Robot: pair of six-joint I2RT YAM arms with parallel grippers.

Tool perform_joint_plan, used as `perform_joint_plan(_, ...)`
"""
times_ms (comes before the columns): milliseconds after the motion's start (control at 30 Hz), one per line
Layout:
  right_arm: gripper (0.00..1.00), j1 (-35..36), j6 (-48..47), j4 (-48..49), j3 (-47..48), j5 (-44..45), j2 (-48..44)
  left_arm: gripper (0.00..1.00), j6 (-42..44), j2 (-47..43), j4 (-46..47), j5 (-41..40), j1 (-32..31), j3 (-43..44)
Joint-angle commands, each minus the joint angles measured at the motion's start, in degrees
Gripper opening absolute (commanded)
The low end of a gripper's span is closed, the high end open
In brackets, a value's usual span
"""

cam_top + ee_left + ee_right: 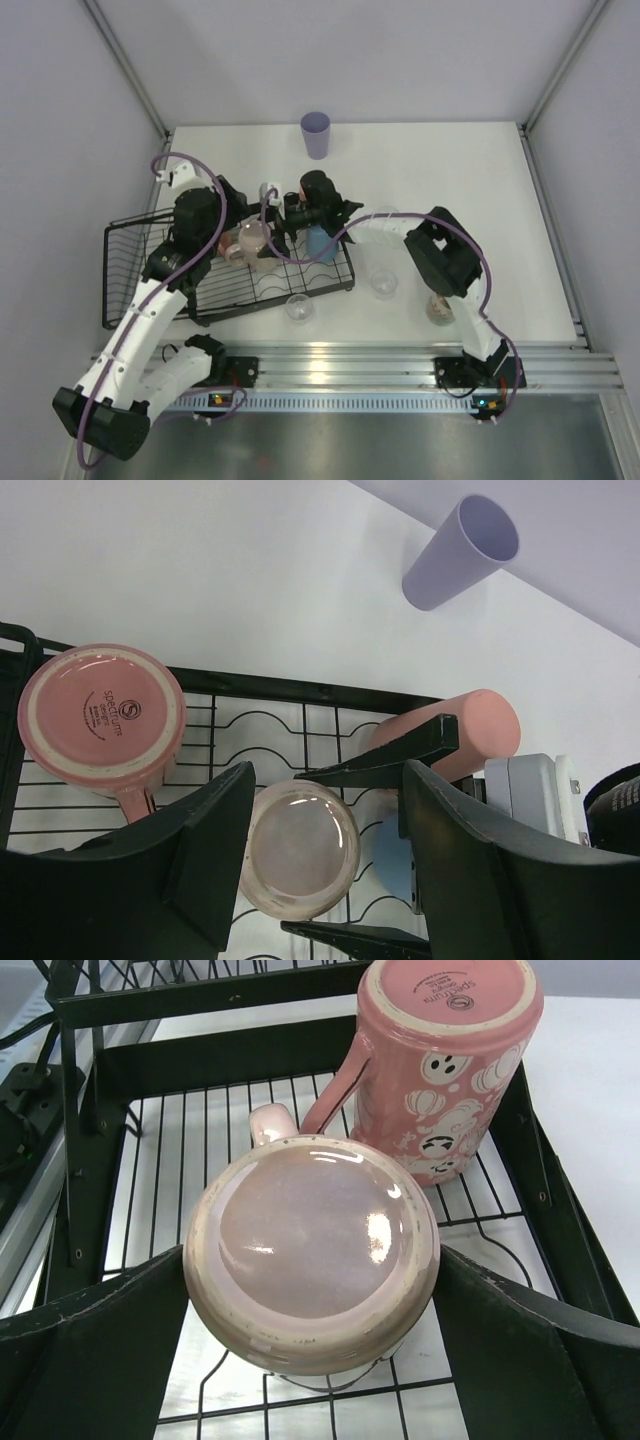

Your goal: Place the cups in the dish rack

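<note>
1. Right gripper [310, 1360]: jaws stand wide apart, one on each side of the upturned cream mug [312, 1255]. A narrow gap shows at each side of the mug; no contact can be confirmed, so it reads as open about the mug, not gripping.
2. Right arm [440, 255]: reaches from its base at the near right edge, elbow raised over the table [470, 180], forearm running leftward to the rack [230, 290].
3. Left gripper [325, 860]: jaws partly open, hanging above the cream mug with nothing between the fingers that they touch.
4. Left arm [150, 320]: rises from the near left, crosses the rack's near side, wrist bent over the rack's middle.
5. Cream mug: base up, standing on the rack wires, handle toward the pink mug [440, 1070].
6. Pink mug: base up in the rack, just beside the cream mug, printed with white faces.
7. Salmon tumbler [450, 735]: standing base up at the rack's far right edge.
8. Blue cup [318, 240]: in the rack's right end, partly hidden by the right wrist.
9. Lavender tumbler [315, 135]: upright on the table at the far edge, well apart from the rack.
10. Clear glasses: one [299, 308] just beside the rack's near edge, one [384, 284] on the table right of the rack.
11. A further cup [439, 310] sits under the right arm; kind cannot be told.
</note>
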Motion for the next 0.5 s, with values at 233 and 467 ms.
perform_joint_plan(233,1.0,0.58,-2.93,-2.61,2.17,-0.43,-10.01,0.65,5.42,0.5,-1.99,2.36,-0.16,5.27)
perform_joint_plan(467,0.97,-1.26,6.6,1.4,-3.27,1.42,-17.38,0.61,10.87,0.67,-4.9,12.01,-0.16,8.09)
